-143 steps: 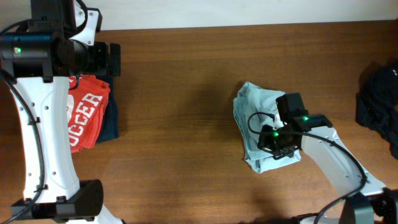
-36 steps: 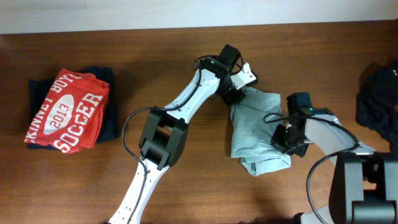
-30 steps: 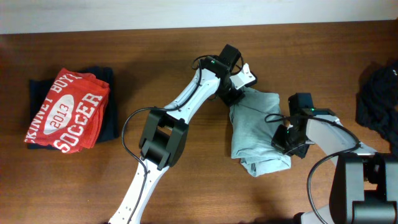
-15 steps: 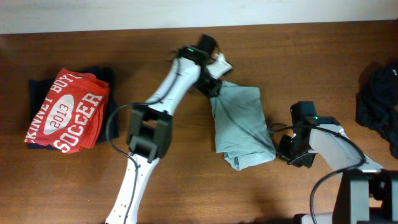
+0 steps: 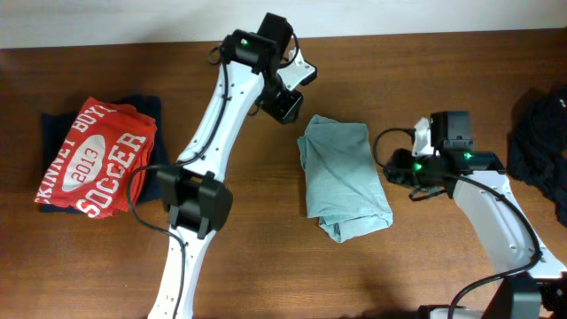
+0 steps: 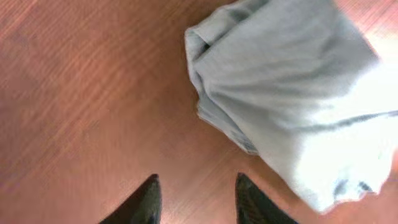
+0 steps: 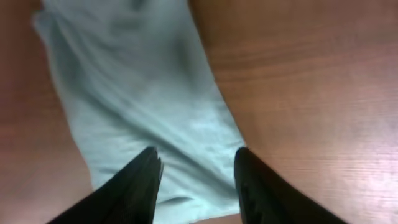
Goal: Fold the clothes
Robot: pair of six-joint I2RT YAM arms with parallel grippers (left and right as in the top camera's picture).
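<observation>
Risk of snagging the folded t-shirt (image 5: 344, 182) and undoing its loose six-o'clock end: left gripper (image 5: 288, 108) at eleven o'clock, right gripper (image 5: 397, 170) at three, both parted, holding nothing.

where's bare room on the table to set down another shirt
Far right: bare table between the right fingers and the black garment. Also the near strip below the grey-blue t-shirt. Crowded around that shirt: right fingers at its right edge.
</observation>
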